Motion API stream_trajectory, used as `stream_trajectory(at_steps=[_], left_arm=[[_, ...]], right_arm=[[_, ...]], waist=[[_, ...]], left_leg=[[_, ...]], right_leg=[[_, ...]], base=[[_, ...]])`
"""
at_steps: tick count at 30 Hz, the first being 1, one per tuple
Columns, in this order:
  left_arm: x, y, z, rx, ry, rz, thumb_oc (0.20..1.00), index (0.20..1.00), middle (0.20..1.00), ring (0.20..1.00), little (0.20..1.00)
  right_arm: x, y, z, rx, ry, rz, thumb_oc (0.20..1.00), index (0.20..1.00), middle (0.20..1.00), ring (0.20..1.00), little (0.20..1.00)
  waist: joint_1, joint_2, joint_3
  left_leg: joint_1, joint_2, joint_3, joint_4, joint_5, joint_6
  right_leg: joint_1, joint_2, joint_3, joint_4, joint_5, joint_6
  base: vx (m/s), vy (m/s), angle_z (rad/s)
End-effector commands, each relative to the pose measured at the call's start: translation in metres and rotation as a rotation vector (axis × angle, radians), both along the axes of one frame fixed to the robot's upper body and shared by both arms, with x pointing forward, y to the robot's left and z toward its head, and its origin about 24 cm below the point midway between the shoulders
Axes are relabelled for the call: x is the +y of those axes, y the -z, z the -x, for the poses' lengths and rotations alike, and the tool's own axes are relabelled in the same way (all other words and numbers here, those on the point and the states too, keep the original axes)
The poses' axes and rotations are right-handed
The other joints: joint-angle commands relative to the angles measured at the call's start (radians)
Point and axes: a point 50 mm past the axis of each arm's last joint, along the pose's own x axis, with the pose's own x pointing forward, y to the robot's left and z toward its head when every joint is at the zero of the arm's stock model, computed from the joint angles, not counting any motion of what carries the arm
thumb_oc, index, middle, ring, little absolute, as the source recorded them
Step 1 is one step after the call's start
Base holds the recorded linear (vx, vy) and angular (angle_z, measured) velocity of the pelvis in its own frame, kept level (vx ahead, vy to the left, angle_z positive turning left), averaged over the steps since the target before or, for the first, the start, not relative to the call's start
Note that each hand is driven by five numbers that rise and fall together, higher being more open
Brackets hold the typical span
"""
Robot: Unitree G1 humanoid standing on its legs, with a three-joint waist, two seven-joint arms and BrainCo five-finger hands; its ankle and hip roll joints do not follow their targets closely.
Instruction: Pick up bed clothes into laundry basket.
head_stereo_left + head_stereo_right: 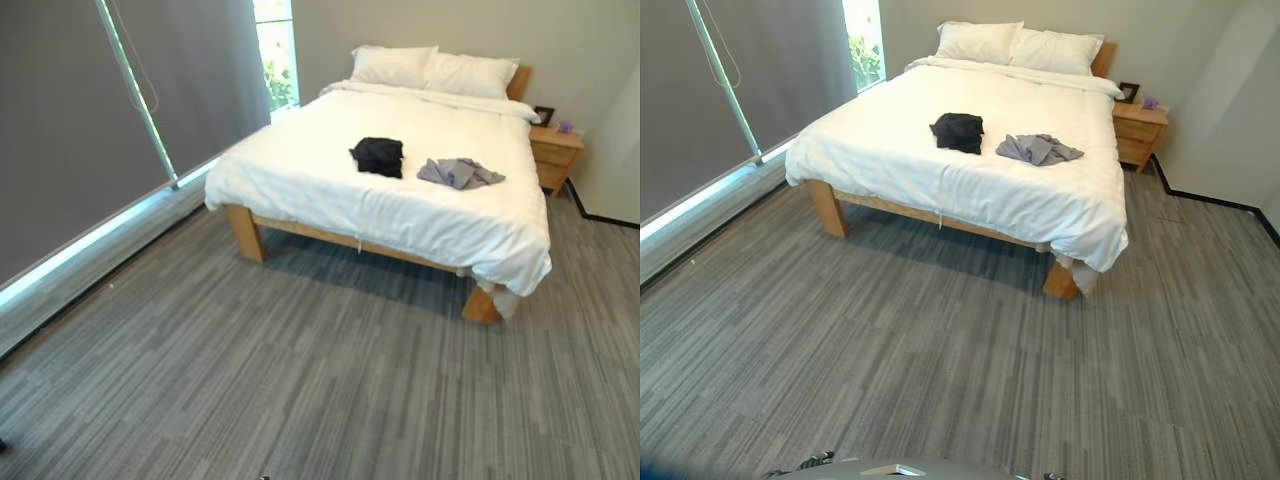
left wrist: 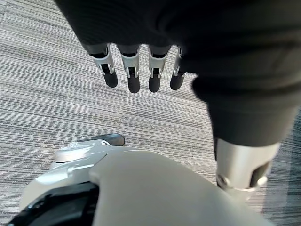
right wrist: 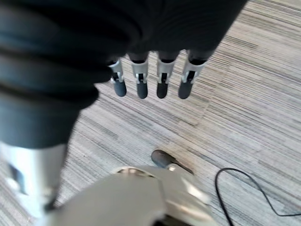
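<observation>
We faced a bed with white bedding on grey carpet, two pillows at its head and a nightstand beside it. A black garment and a grey garment lay side by side, near each other, mid-mattress. Left hand and right hand hung over carpet, fingers straight, holding nothing.

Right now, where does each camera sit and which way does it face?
Left eye: on the head, looking down and ahead at the bed with black clothes and grey clothes.
Right eye: beside it, same bed and clothes.
Left wrist: on the left arm, facing the floor past the left hand.
Right wrist: same, past the right hand.
Both wrist views share the grey floor.
</observation>
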Motion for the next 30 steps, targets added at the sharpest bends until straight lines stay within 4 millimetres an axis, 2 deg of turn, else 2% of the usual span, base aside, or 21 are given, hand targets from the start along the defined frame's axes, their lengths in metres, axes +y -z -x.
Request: stream_trajectory(at_steps=[1, 7, 12, 15, 18, 19, 20, 23, 25, 26, 28, 29, 30], left_arm=[[-0.017, -0.001, -0.027, -0.074, -0.016, 0.054, 1.000, 1.000, 1.000, 1.000, 1.000], [-0.015, -0.001, -0.027, -0.067, -0.014, 0.047, 1.000, 1.000, 1.000, 1.000, 1.000], [-0.016, 0.002, -0.014, 0.006, -0.001, 0.043, 1.000, 1.000, 1.000, 1.000, 1.000], [-0.014, 0.002, -0.012, 0.024, 0.002, 0.036, 1.000, 1.000, 1.000, 1.000, 1.000], [-0.007, -0.001, -0.021, -0.007, -0.028, 0.019, 1.000, 1.000, 1.000, 1.000, 1.000], [-0.004, -0.003, -0.030, -0.040, -0.022, 0.005, 1.000, 1.000, 1.000, 1.000, 1.000], [0.005, -0.009, -0.047, -0.101, -0.005, -0.036, 1.000, 1.000, 1.000, 1.000, 1.000], [0.015, -0.023, -0.081, -0.217, 0.045, -0.110, 1.000, 1.000, 1.000, 1.000, 1.000], [0.018, -0.040, -0.112, -0.363, 0.081, -0.139, 1.000, 1.000, 1.000, 1.000, 1.000], [0.021, -0.059, -0.134, -0.504, 0.079, -0.135, 1.000, 1.000, 1.000, 1.000, 1.000], [0.024, -0.084, -0.147, -0.671, 0.038, -0.080, 1.000, 1.000, 1.000, 1.000, 1.000], [0.025, -0.105, -0.154, -0.789, 0.008, -0.048, 1.000, 1.000, 1.000, 1.000, 1.000], [0.025, -0.105, -0.153, -0.787, 0.007, -0.048, 1.000, 1.000, 1.000, 1.000, 1.000]], right_arm=[[0.000, 0.000, -0.008, 0.011, -0.046, 0.003, 1.000, 1.000, 1.000, 1.000, 1.000], [-0.001, -0.001, -0.010, 0.013, -0.060, 0.008, 1.000, 1.000, 1.000, 1.000, 1.000], [-0.002, 0.000, -0.006, 0.034, -0.048, 0.016, 1.000, 1.000, 1.000, 1.000, 1.000], [-0.008, -0.001, -0.003, 0.044, 0.034, 0.026, 1.000, 1.000, 1.000, 1.000, 1.000], [-0.013, -0.003, -0.010, 0.015, 0.130, 0.024, 1.000, 1.000, 1.000, 1.000, 1.000], [-0.016, -0.005, -0.021, -0.026, 0.154, 0.022, 1.000, 1.000, 1.000, 1.000, 1.000], [-0.020, -0.010, -0.043, -0.112, 0.174, 0.016, 1.000, 1.000, 1.000, 1.000, 1.000], [-0.025, -0.024, -0.088, -0.298, 0.167, 0.013, 1.000, 1.000, 1.000, 1.000, 1.000], [-0.026, -0.043, -0.124, -0.460, 0.132, -0.002, 1.000, 1.000, 1.000, 1.000, 1.000], [-0.027, -0.058, -0.142, -0.575, 0.113, -0.017, 1.000, 1.000, 1.000, 1.000, 1.000], [-0.029, -0.081, -0.157, -0.706, 0.079, -0.040, 1.000, 1.000, 1.000, 1.000, 1.000], [-0.027, -0.096, -0.165, -0.798, 0.070, -0.069, 1.000, 1.000, 1.000, 1.000, 1.000], [-0.026, -0.096, -0.165, -0.796, 0.070, -0.069, 1.000, 1.000, 1.000, 1.000, 1.000]], waist=[[-0.005, -0.015, 0.042], [-0.006, -0.016, 0.041], [-0.011, -0.016, 0.035], [-0.017, -0.013, 0.027], [-0.019, -0.012, 0.019], [-0.020, -0.011, 0.017], [-0.023, -0.010, 0.014], [-0.030, -0.004, 0.016], [-0.036, -0.001, 0.022], [-0.035, 0.001, 0.029], [-0.036, 0.002, 0.029], [-0.030, 0.002, 0.031], [-0.031, 0.002, 0.029]], left_leg=[[0.032, 0.016, -0.118, -0.081, 0.024, -0.036], [0.032, 0.018, -0.114, -0.081, 0.023, -0.036], [0.037, 0.020, -0.105, -0.081, 0.019, -0.035], [0.043, 0.022, -0.097, -0.081, 0.014, -0.035], [0.046, 0.022, -0.094, -0.081, 0.011, -0.036], [0.046, 0.023, -0.093, -0.081, 0.010, -0.037], [0.048, 0.023, -0.089, -0.081, 0.010, -0.038], [0.047, 0.024, -0.078, -0.081, 0.011, -0.040], [0.044, 0.025, -0.073, -0.081, 0.013, -0.040], [0.047, 0.025, -0.071, -0.081, 0.012, -0.040], [0.035, 0.022, -0.073, -0.081, 0.018, -0.040], [0.029, 0.020, -0.079, -0.081, 0.019, -0.039], [0.029, 0.020, -0.079, -0.081, 0.019, -0.039]], right_leg=[[0.097, -0.087, 0.015, -0.030, -0.012, 0.099], [0.096, -0.085, 0.020, -0.030, -0.012, 0.098], [0.096, -0.083, 0.027, -0.030, -0.013, 0.098], [0.098, -0.082, 0.034, -0.030, -0.015, 0.098], [0.098, -0.082, 0.037, -0.030, -0.015, 0.099], [0.098, -0.082, 0.037, -0.030, -0.015, 0.099], [0.097, -0.082, 0.041, -0.030, -0.014, 0.101], [0.092, -0.081, 0.052, -0.030, -0.009, 0.103], [0.086, -0.080, 0.059, -0.030, -0.005, 0.105], [0.087, -0.079, 0.061, -0.030, -0.004, 0.106], [0.078, -0.081, 0.056, -0.030, 0.001, 0.109], [0.075, -0.084, 0.051, -0.030, 0.003, 0.112], [0.075, -0.084, 0.051, -0.030, 0.003, 0.112]], base=[[0.00, 0.000, 0.00], [0.00, 0.000, 0.00], [0.01, 0.002, 0.00], [0.04, 0.011, -0.03], [0.03, 0.007, -0.06], [0.02, 0.012, -0.08], [0.02, 0.018, -0.09], [0.00, 0.021, -0.12], [-0.02, 0.018, -0.04], [-0.03, 0.011, -0.05], [-0.02, 0.013, -0.05], [0.00, 0.000, 0.00], [0.00, 0.000, 0.00]])
